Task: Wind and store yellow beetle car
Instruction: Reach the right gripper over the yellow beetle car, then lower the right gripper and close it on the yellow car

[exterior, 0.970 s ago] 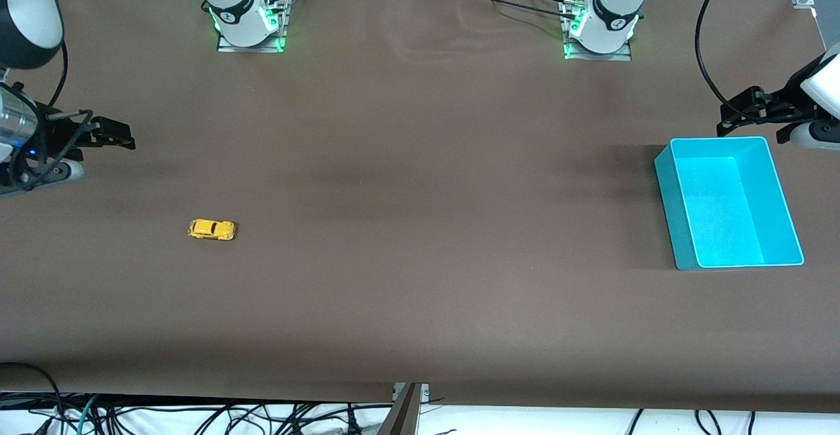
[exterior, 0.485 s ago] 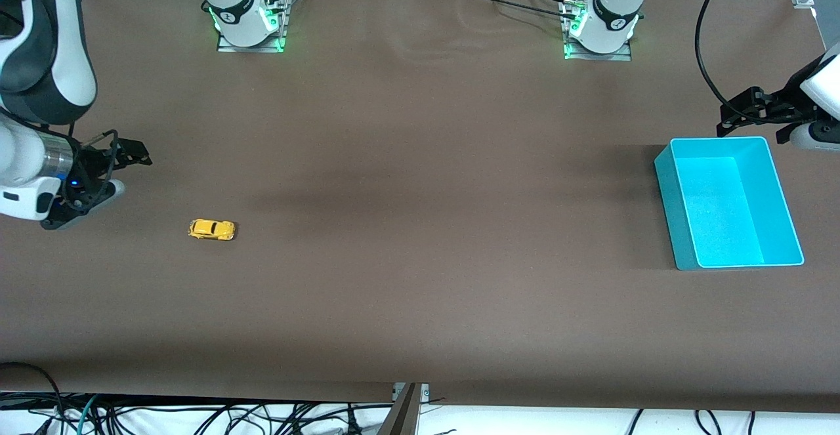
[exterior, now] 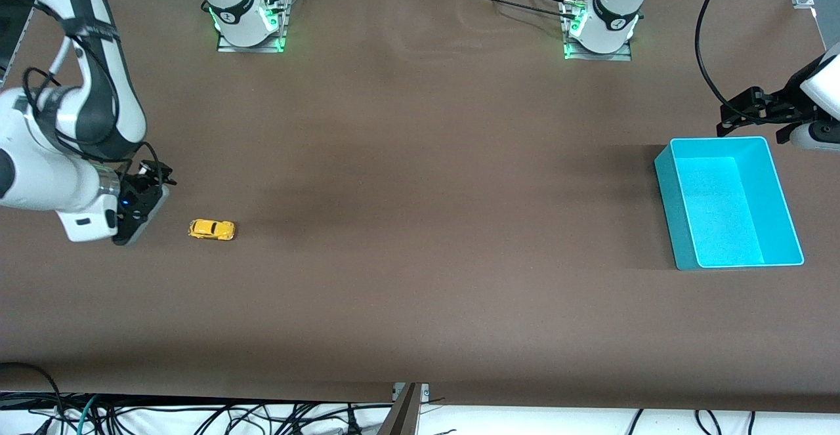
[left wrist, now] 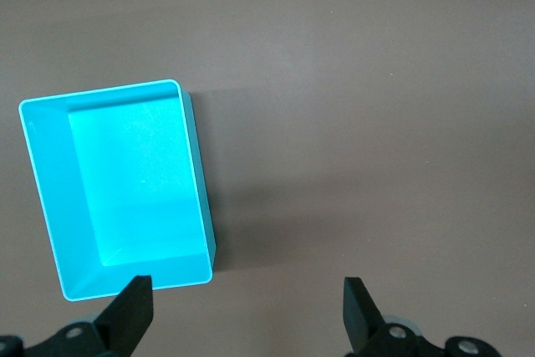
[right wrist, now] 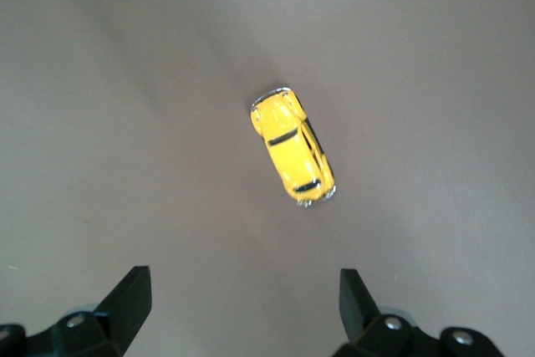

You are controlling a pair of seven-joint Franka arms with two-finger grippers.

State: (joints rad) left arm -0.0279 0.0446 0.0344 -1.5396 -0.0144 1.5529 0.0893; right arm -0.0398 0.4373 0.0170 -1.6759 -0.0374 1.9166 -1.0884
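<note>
The front view takes in the whole table (exterior: 420, 304): the car (exterior: 211, 229) sits on its wheels toward the right arm's end, and the bin (exterior: 728, 202) stands well apart toward the left arm's end. The right gripper (exterior: 149, 186) hangs over bare cloth just beside the car, touching nothing. Only the right wrist view gives the detail: car (right wrist: 293, 146) up close, dark windows and chrome ends, between and ahead of the two spread fingers (right wrist: 125, 303), nothing gripped. The left wrist view has the bin (left wrist: 117, 186) with its floor bare, nothing in it. The left gripper (left wrist: 247, 315) waits over the table beside the bin, fingers wide apart and holding nothing. The car's long axis runs along the table's length, end to end between the two arms; which end is the nose, I cannot tell.
</note>
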